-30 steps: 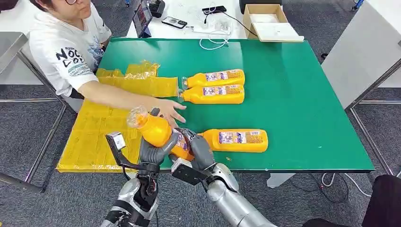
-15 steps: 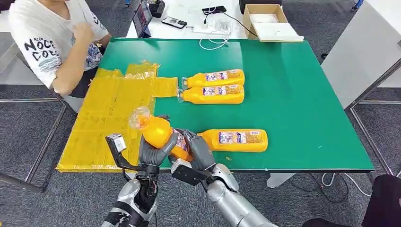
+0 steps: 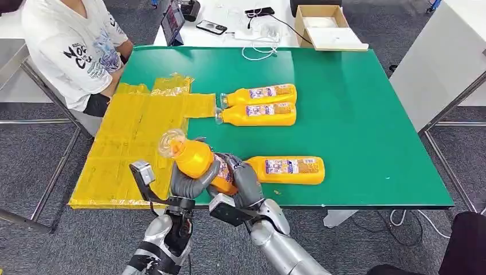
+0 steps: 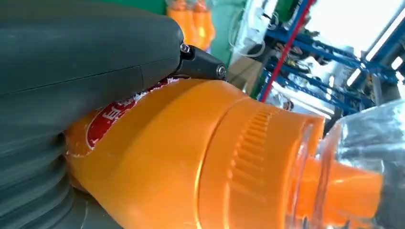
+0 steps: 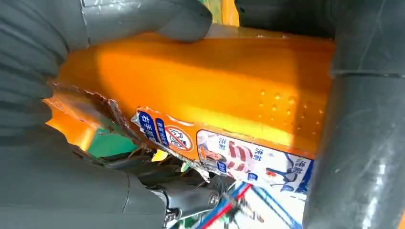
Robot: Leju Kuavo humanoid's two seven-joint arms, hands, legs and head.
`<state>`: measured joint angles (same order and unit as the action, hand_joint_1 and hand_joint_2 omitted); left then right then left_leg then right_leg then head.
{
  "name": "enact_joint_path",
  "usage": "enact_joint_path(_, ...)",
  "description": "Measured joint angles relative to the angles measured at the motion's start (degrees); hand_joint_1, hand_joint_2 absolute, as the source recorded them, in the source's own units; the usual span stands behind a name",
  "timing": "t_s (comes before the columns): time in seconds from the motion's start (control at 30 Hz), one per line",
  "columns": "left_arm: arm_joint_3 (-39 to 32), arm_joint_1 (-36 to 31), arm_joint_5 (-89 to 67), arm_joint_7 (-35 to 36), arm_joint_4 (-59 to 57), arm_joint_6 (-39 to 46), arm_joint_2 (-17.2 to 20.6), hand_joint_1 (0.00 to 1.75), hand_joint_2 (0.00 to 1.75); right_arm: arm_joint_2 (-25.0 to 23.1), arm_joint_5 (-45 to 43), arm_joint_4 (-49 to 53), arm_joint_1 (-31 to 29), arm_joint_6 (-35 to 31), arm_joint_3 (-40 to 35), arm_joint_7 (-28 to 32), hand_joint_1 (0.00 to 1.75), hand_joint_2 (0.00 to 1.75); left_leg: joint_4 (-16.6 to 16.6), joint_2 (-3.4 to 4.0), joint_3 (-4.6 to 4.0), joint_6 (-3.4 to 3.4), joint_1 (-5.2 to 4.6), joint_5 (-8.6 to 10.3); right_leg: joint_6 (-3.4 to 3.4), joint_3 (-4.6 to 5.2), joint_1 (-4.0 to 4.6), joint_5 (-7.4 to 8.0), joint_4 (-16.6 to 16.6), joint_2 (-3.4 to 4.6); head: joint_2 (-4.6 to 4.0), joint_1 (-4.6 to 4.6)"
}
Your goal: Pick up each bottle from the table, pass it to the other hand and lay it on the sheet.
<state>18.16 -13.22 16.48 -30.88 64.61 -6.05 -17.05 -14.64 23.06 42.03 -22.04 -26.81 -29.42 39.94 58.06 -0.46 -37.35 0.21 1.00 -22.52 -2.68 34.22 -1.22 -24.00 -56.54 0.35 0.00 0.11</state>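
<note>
You see the person beside the green table now sitting back, their arm gone from the yellow sheet it reached over a second ago. Above the table's near edge, both hands still clamp the orange bottle, left hand below its clear cap, right hand at its base. Its torn label's writing is large and clear in the right wrist view. Three more bottles lie on the table

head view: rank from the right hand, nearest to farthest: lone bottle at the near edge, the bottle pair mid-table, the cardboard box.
From the right hand:
1. Lone bottle, lying at the table's near edge, right beside the hand.
2. Bottle pair, lying side by side mid-table, farther in.
3. Cardboard box, beyond the green table's far edge, on the white table.
</note>
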Motion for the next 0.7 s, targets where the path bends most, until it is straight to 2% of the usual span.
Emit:
enact_joint_path(0.17,1.99,-0.65,-0.56,0.42,0.48,1.38,-0.02,1.75,1.75,-1.05,-0.02,-0.06,-0.79,-1.04,1.27,-3.26,0.0,0.0,0.0,-0.01,-0.01,0.0,0.0,0.0,0.0,-0.02,0.0,0.0,0.0,0.0,0.0,0.0)
enact_joint_path(0.33,1.86,-2.11,-6.93,-3.76,1.38,13.69,-0.04,1.75,1.75,-1.38,-2.89,0.61,-0.93,1.44,2.8,-2.48,0.0,0.0,0.0,-0.04,-0.03,0.0,0.0,0.02,0.0,0.0,0.0,0.01,-0.01,-0.01,0.0,0.0)
enact_joint_path(0.53,-2.08,-7.7,-14.09,-8.37,2.17,27.22,0.17,1.75,1.75,-1.38,-8.49,7.25,-0.66,6.65,4.7,-1.47,0.0,0.0,0.0,-0.03,-0.01,-0.02,0.01,0.06,0.0,-0.02,0.01,0.01,-0.04,-0.01,0.0,0.0)
enact_joint_path(0.7,-6.66,-12.81,-17.25,-8.94,0.72,32.15,1.18,1.75,1.75,-1.38,-11.27,14.46,0.7,8.49,5.16,-1.12,0.0,0.0,0.0,-0.04,-0.02,-0.01,0.02,0.08,0.0,-0.02,0.02,0.01,-0.04,-0.01,0.0,0.02)
